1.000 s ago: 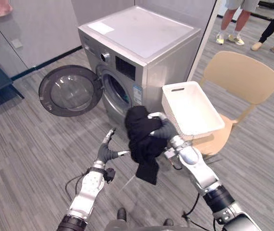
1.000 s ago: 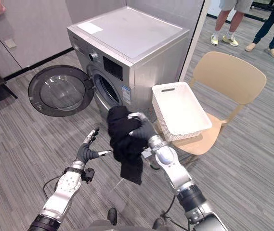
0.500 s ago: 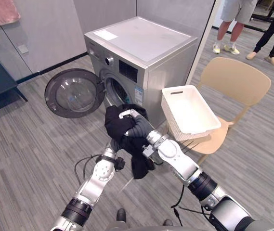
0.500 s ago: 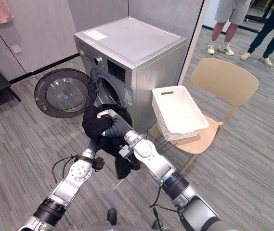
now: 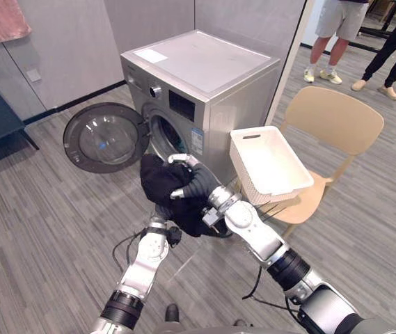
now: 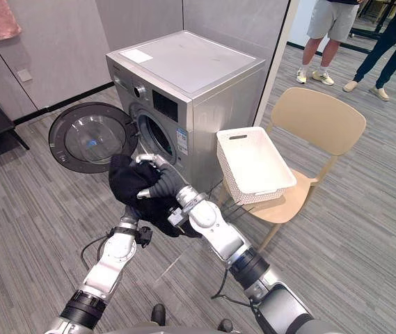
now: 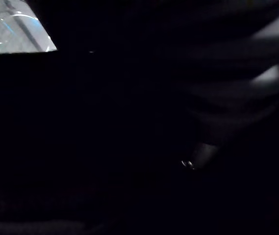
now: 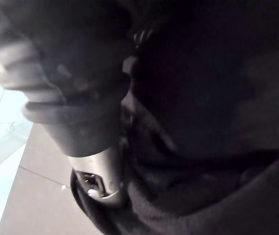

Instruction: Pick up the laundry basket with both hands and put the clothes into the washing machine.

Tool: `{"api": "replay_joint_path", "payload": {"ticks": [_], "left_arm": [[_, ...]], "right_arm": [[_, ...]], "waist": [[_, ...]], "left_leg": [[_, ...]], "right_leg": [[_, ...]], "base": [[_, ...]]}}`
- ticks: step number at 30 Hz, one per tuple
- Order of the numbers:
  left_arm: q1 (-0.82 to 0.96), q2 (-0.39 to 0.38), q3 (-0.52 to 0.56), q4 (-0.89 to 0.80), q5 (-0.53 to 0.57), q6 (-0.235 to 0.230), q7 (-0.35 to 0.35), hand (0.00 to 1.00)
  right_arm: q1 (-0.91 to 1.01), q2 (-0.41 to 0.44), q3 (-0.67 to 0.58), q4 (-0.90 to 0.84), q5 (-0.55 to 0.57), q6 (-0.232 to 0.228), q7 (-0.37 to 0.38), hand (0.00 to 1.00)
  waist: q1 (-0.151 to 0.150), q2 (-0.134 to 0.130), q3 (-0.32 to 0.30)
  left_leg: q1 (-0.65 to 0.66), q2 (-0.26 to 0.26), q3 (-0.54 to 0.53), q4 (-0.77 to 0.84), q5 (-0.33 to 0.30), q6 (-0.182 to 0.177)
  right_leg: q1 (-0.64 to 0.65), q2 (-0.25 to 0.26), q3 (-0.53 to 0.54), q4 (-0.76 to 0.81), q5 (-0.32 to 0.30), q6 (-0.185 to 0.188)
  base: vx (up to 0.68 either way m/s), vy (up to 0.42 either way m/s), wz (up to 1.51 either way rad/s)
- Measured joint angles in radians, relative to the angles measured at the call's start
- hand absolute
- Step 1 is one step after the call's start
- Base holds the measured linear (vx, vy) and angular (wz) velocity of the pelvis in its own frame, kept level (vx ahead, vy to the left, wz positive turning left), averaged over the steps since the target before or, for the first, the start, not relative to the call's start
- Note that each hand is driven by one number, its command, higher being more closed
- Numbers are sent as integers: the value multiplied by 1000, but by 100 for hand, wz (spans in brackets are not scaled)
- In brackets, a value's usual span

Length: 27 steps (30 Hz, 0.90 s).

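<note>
Left hand [image 6: 128, 218] mostly buried under black garment [image 5: 166, 184]; I can't read its grip. Garment masks lower washer opening [image 5: 164, 136]. Persons [image 5: 331, 28] at 1 o'clock cut off at waist. Pink cloth [image 5: 3, 19] at 11 o'clock cropped by edge.

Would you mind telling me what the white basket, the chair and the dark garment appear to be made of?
The white basket looks like matte moulded plastic, given its perforated walls and cut-out handle. The chair seems smooth light wood or wood-look plastic. The dark garment is soft black fabric, bunched between the two robot hands.
</note>
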Motion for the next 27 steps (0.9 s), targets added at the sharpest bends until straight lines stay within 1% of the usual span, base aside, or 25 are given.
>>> {"api": "replay_joint_path", "payload": {"ticks": [2, 4, 5, 8, 9, 10, 12, 14, 15, 17, 18, 20, 21, 22, 23, 24, 25, 26, 27], "left_arm": [[35, -5, 58, -6, -13, 0, 0, 100], [63, -11, 97, -20, -28, 3, -1, 100], [83, -21, 132, -26, -34, 3, -1, 100], [145, -39, 225, -25, -71, 7, -7, 100], [170, -42, 263, -17, -79, 8, -14, 100], [181, -41, 279, -7, -79, 9, -21, 100], [209, -36, 330, 64, -81, 17, -33, 100], [213, -37, 364, 159, -99, 33, -49, 100], [214, -38, 369, 180, -101, 39, -50, 100], [232, -40, 393, 241, -114, 44, -67, 100], [236, -40, 398, 255, -117, 44, -70, 100], [251, -42, 421, 298, -120, 49, -70, 100], [255, -43, 427, 299, -120, 52, -70, 100], [255, -44, 430, 297, -121, 52, -69, 100], [244, -45, 430, 295, -122, 52, -69, 100], [241, -46, 429, 294, -124, 52, -69, 100], [235, -52, 426, 294, -139, 53, -68, 100], [220, -68, 424, 295, -142, 54, -67, 100], [211, -75, 418, 295, -143, 55, -66, 100]], "right_arm": [[106, -21, -90, -56, -30, -2, -10, 0], [181, -32, -150, -71, -31, -2, -10, 0], [245, -34, -202, -74, -31, -1, -9, 0], [399, -38, -337, -64, -25, 3, -5, 0], [443, -39, -385, -32, -24, 3, -3, 0], [462, -39, -408, -9, -22, 5, 1, 0], [515, -43, -465, 114, -16, 18, 19, 0], [549, -43, -512, 265, -16, 45, 39, 0], [553, -43, -524, 314, -17, 50, 41, 0], [558, -42, -561, 494, -19, 72, 41, 0], [560, -42, -570, 532, -19, 75, 40, 0], [561, -38, -603, 667, -18, 83, 32, 0], [562, -37, -608, 691, -18, 87, 31, 0], [562, -32, -612, 719, -18, 90, 16, 0], [561, -22, -610, 731, -18, 92, 3, 0], [562, -16, -610, 731, -17, 93, -5, 0], [562, -2, -610, 734, -17, 95, -19, 0], [558, 3, -614, 746, -15, 96, -34, 0], [558, 10, -618, 751, -15, 96, -38, 0]], "waist": [[-1, -3, -4], [-1, -3, -5], [-2, -2, -5], [-6, -1, -5], [-11, 0, -6], [-17, 0, -6], [-29, 7, -10], [-30, 16, -14], [-30, 18, -13], [-31, 24, -11], [-30, 25, -10], [-29, 29, -5], [-29, 29, -4], [-24, 30, 14], [-20, 25, 30], [-21, 21, 30], [-29, 14, 34], [-29, -28, 44], [-29, -16, 50]], "left_leg": [[0, -1, 3, 0, 0, 0], [0, -2, 7, 0, 0, 0], [1, -2, 8, 0, -1, 0], [2, 0, 12, -1, -1, 0], [2, 1, 14, -1, -2, 0], [1, 3, 14, -1, -3, -1], [-1, 4, 10, -1, -5, -3], [-5, 6, 8, -1, -6, -5], [-5, 6, 6, -1, -6, -5], [-12, 7, -7, -1, -6, -5], [-14, 7, -11, -1, -5, -4], [-17, 4, -35, -1, -2, -1], [-20, 3, -40, -1, -2, 0], [-34, 1, -55, 1, -3, 1], [-59, -3, -62, 25, -12, 12], [-87, -6, -50, 43, -28, 29], [-121, -11, 31, 58, -81, 106], [-131, -7, 179, 85, -104, 144], [-137, 5, 261, 119, -103, 145]], "right_leg": [[-1, 0, 3, -1, 0, 0], [-2, 0, 7, -2, 0, 0], [-2, 0, 8, -2, 0, 0], [-3, 0, 11, -6, 0, 0], [-4, 0, 12, -9, 0, 1], [-4, 1, 13, -9, 0, 1], [-3, 4, 8, -14, -2, 3], [-1, 6, 6, -19, -1, 3], [0, 7, 4, -19, -1, 3], [1, 8, -9, -21, -2, 3], [2, 8, -14, -22, -2, 3], [13, 5, -41, -18, -11, 5], [13, 3, -52, -13, -17, 7], [10, -5, -85, 20, -42, 3], [-18, -29, -114, 95, -81, 11], [-43, -48, -136, 133, -104, 13], [-68, -88, -180, 174, -130, 19], [-79, -131, -211, 173, -138, 16], [-73, -146, -224, 180, -142, 21]], "base": [[20, 13, -4], [3, 7, -4], [1, 7, -5], [5, 5, -4], [4, 1, -4], [0, 0, 0], [0, 0, 0], [0, 0, 0], [16, -9, 7], [10, -9, 14], [13, -8, 22], [12, -5, 32], [-37, -9, 48], [-69, 2, 65], [-90, 10, 75], [-47, 33, 101], [41, 55, 118], [97, 66, 120], [169, 95, 106]]}}
